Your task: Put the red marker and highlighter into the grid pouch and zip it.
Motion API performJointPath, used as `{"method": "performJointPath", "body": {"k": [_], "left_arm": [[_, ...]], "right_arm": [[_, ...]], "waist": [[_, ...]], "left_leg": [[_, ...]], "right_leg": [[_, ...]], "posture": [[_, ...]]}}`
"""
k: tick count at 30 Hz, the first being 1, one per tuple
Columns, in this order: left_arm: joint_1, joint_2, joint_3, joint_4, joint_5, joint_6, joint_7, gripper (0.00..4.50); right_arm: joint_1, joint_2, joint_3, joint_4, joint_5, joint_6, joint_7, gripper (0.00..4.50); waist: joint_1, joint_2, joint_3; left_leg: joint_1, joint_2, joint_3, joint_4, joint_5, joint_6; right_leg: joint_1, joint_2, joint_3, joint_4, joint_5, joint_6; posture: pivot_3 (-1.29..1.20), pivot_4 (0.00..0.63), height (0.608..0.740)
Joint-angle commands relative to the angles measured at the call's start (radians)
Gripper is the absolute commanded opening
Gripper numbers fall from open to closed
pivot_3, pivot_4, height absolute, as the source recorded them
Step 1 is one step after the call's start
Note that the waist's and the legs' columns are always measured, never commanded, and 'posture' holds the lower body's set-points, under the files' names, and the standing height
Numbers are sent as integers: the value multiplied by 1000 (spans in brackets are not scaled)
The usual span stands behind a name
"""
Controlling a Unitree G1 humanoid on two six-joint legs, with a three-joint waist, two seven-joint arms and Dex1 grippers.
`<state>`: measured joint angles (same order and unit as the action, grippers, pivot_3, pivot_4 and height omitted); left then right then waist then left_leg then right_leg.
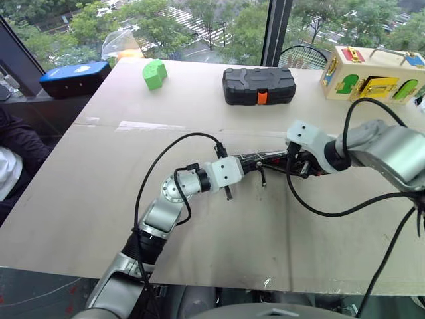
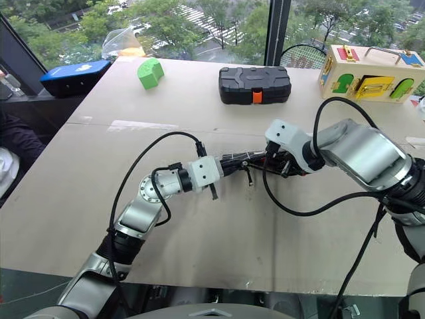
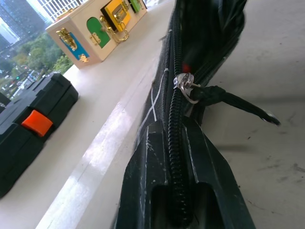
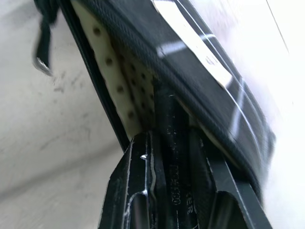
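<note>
- Left claw clenched on the near end of the grid pouch, holding it up off the bench mid-scene, edge-on, zipper side up.
- Zipper pull sits partway along; the pouch mouth past it gapes open.
- Right claw is at the open far end, grasping a dark barrel, likely the red marker, tip in the mouth against the dotted lining.
- Step: you're loading the marker.
- Highlighter: can't tell where it is.
- Next: push the barrel fully in, let go, keep the left grip firm.
</note>
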<state>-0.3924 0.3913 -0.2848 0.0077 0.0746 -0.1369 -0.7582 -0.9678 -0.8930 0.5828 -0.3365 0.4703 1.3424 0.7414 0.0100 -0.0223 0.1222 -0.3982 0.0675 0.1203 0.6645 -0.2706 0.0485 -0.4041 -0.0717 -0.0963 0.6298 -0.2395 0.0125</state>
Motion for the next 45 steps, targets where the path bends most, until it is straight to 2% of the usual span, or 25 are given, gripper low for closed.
{"method": "performJointPath", "body": {"k": [1,4,8,11,13,15,19,21,28,33,35,39,45], "left_arm": [[-2,-8,8,-62,-17,1,10,0],[-1,-11,30,-85,-47,61,9,0],[-17,-52,93,-131,-173,265,20,0],[-43,-101,139,-169,-298,422,22,0],[-54,-113,154,-190,-343,482,21,0],[-57,-91,132,-193,-320,459,-1,0],[-63,-63,106,-168,-283,396,-20,0],[-61,-57,106,-167,-286,393,-26,0],[-57,-18,108,-144,-277,383,-49,0],[-59,-8,107,-135,-277,380,-56,0],[-61,-6,107,-138,-280,383,-59,0],[-66,2,112,-136,-286,385,-67,0],[-57,7,108,-141,-281,383,-71,0]], "right_arm": [[1,-23,-12,23,-47,-74,38,2561],[28,-67,-106,-7,-10,-76,81,3841],[94,-132,-368,-98,142,-18,165,3841],[163,-95,-561,-167,231,72,135,3841],[187,-67,-622,-205,259,123,101,3841],[209,-10,-654,-257,272,183,44,3841],[283,274,-685,-344,239,272,-173,3841],[317,356,-702,-366,258,272,-241,3841],[385,615,-869,-447,512,272,-451,3841],[423,633,-887,-446,650,272,-585,3841],[458,612,-852,-427,679,272,-642,3841],[502,645,-816,-391,658,272,-763,3841],[525,728,-817,-371,663,272,-864,3841]], "waist": [[1,0,0],[4,0,0],[6,0,0],[2,0,0],[1,0,0],[1,0,0],[-5,0,-1],[-3,0,-1],[3,0,-1],[1,1,0],[2,0,-1],[0,0,-1],[-3,0,-1]], "left_leg": [[0,0,0,0,0,0],[0,0,0,1,0,1],[-1,0,0,2,-1,1],[-1,1,-2,3,-1,2],[-1,1,-2,3,-2,3],[0,1,-1,4,-3,4],[1,2,-1,4,-1,2],[1,1,-1,4,-1,1],[0,-3,-2,4,-1,1],[1,-3,-2,4,-1,1],[1,-3,-2,4,-1,1],[0,-3,-2,4,-1,2],[1,-3,-3,4,-3,5]], "right_leg": [[0,0,0,0,0,1],[0,0,-1,0,1,1],[0,-1,-1,1,1,2],[1,-1,0,0,1,2],[2,0,0,0,2,3],[2,0,1,1,2,3],[2,1,2,4,2,3],[1,1,1,6,2,3],[1,0,2,7,2,3],[0,1,2,7,2,3],[0,0,2,7,2,3],[1,0,3,7,2,3],[0,1,3,7,2,3]], "posture": [[0,150,740],[0,150,740],[0,150,740],[0,150,740],[0,150,740],[0,150,740],[0,150,740],[0,150,740],[0,150,740],[0,150,740],[0,150,740],[0,150,740],[0,150,740]]}}
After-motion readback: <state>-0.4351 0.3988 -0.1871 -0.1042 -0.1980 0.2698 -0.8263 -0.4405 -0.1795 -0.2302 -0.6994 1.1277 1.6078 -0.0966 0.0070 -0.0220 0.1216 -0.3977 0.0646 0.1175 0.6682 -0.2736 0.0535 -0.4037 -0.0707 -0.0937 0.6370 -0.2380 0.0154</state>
